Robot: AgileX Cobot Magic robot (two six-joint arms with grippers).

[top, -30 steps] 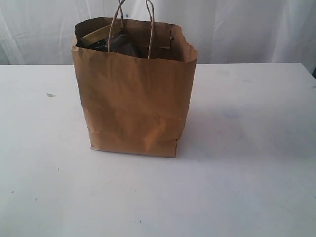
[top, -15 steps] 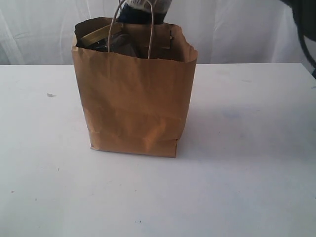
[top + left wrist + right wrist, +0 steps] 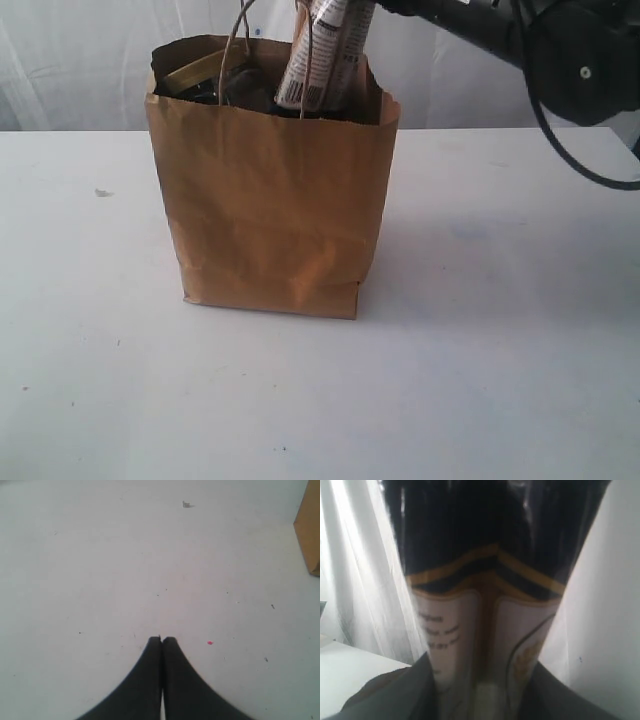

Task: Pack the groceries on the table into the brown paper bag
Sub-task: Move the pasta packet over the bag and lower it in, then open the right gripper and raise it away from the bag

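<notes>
A sheer white curtain (image 3: pixel 90 70) hangs in soft vertical folds across the whole back of the scene, with pale light glowing through it. In front of it stretches a plain white worktop (image 3: pixel 500 380), evenly lit. Its matte surface carries tiny dark specks (image 3: pixel 24 388) and one small grey crumb (image 3: pixel 101 192).

The left pincer (image 3: pixel 161 640) is held nearly level above the bench (image 3: pixel 100 555), its two dark fingers pressed flat together. The right arm (image 3: pixel 575 60), black and thick-jointed, reaches in high, with a cable (image 3: pixel 560 140) looping beneath it. The right pincer (image 3: pixel 480 695) grips the long dark-blue noodle packet (image 3: pixel 480 580), one finger on either side of it.
</notes>
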